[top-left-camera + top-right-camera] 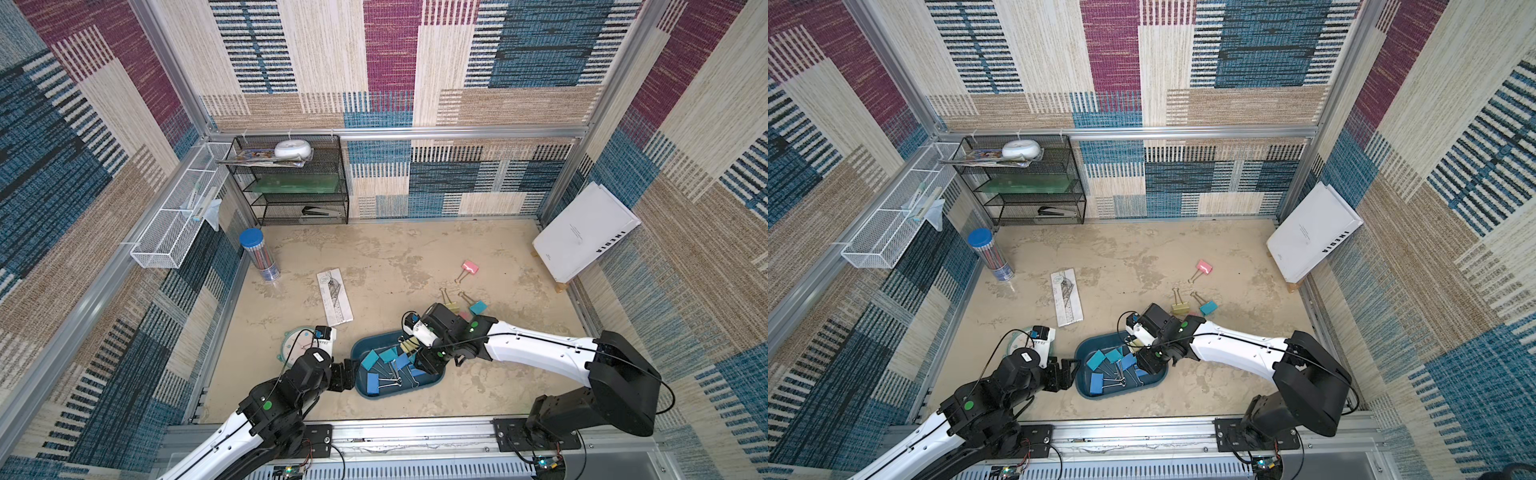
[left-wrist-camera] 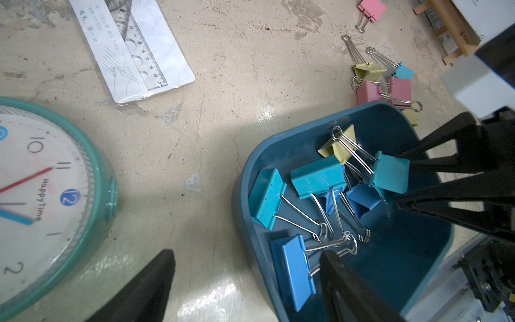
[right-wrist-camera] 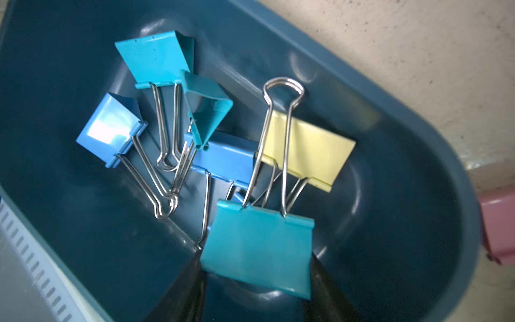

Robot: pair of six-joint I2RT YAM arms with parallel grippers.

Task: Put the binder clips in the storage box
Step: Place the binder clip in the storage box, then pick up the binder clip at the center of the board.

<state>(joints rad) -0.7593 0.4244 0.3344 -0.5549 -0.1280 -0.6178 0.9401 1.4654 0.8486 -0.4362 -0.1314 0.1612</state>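
The right tool [image 3: 256, 267] is pinching a teal binder clip [image 3: 257, 251] by its body between its two fingers and is hanging it low inside the storage box [image 3: 418, 195], with the clip's wire handles pointing away from the wrist. The box is sitting on the desk [image 1: 415, 257] near the front edge, between the two arms, as both top views are showing. Six more binder clips [image 2: 317, 178] are lying in it: two teal, three blue and one yellow, their handles crossing in a tangle.

The left tool [image 2: 248, 252] is standing wide and holding nothing. It is straddling the box's end nearest the clock [image 2: 41, 181], one finger over the bare desk and the other over the box's inside; whether either is touching the rim I cannot tell.

Outside, a yellow clip [image 2: 367, 71], a small teal clip [image 2: 404, 72] and two pink clips [image 2: 367, 93] are lying just beyond the box's far rim. A lone pink clip [image 1: 470, 267] is lying farther back, well apart from the ruler [image 1: 334, 297]
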